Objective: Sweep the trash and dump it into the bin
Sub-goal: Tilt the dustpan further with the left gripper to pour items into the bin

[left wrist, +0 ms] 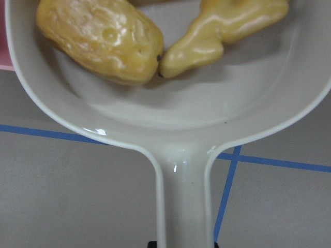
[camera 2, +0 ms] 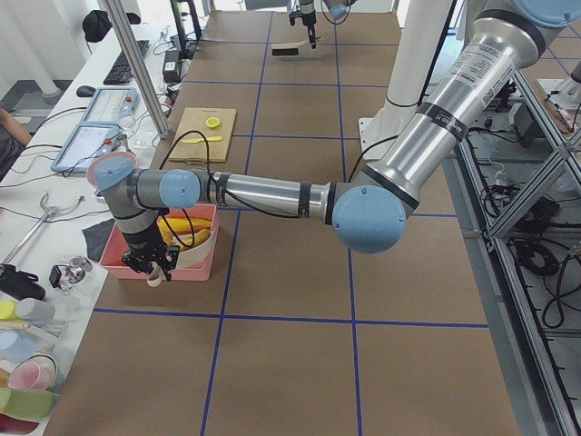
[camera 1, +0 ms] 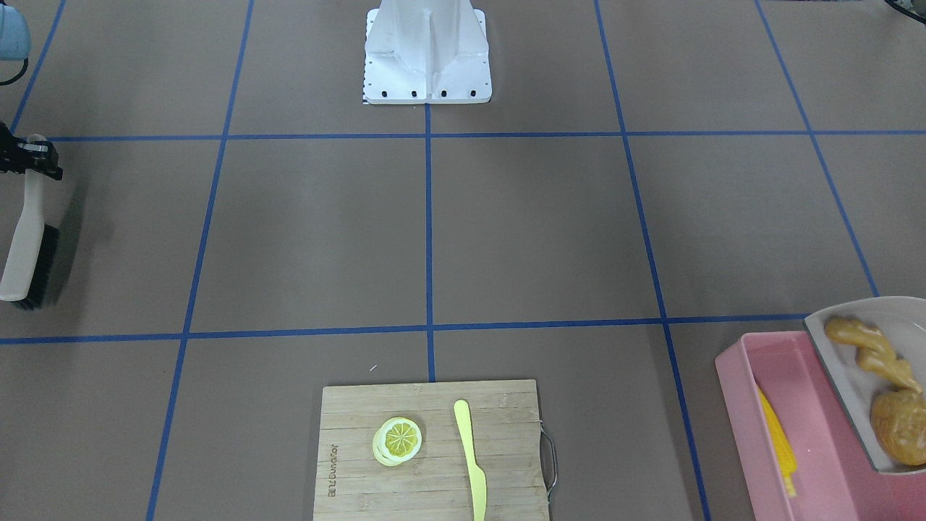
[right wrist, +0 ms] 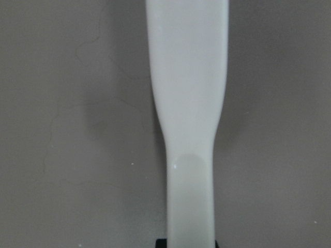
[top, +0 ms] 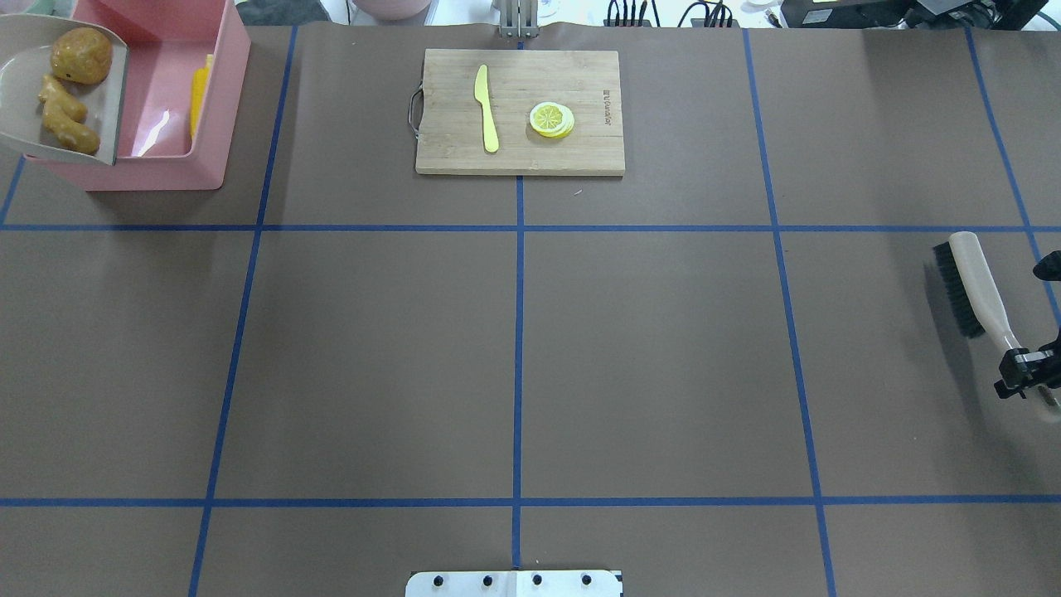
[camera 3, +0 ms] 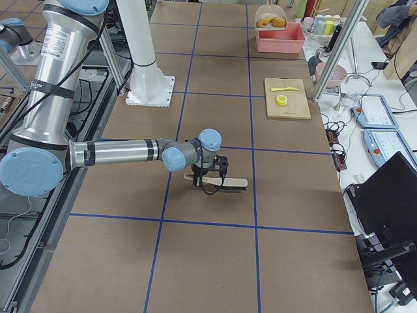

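Trash sits in two places. We see the corn cob [camera 1: 778, 434] lying inside the pink bin [top: 166, 170], close to the long wall that faces the table's middle. The potato [left wrist: 101, 39] and the ginger root [left wrist: 222, 33] lie in the beige dustpan [left wrist: 207, 103], touching each other at one end. The bin stands at the far corner of the table [top: 646, 356] on the robot's left. The dustpan hangs over the bin's outer side. Its straight open lip reaches over the bin's inside, and its rounded back juts out past the bin's wall.

The left gripper [camera 2: 152, 269] is pinched on the dustpan's handle. In the left wrist view we see that handle run down between two dark fingertips at the bottom edge.

Well apart, near the table's edge on the robot's right, the right gripper [top: 1028, 369] is clamped on the pale handle of a brush [top: 974, 286]. Its black bristles face the table's middle. We cannot tell whether the brush touches the table.

At the far edge, between bin and brush, lies a wooden cutting board [top: 580, 83]. It carries a lemon slice [top: 552, 118] and a yellow knife [top: 486, 112], lying side by side but apart — the knife nearer the board's metal handle.
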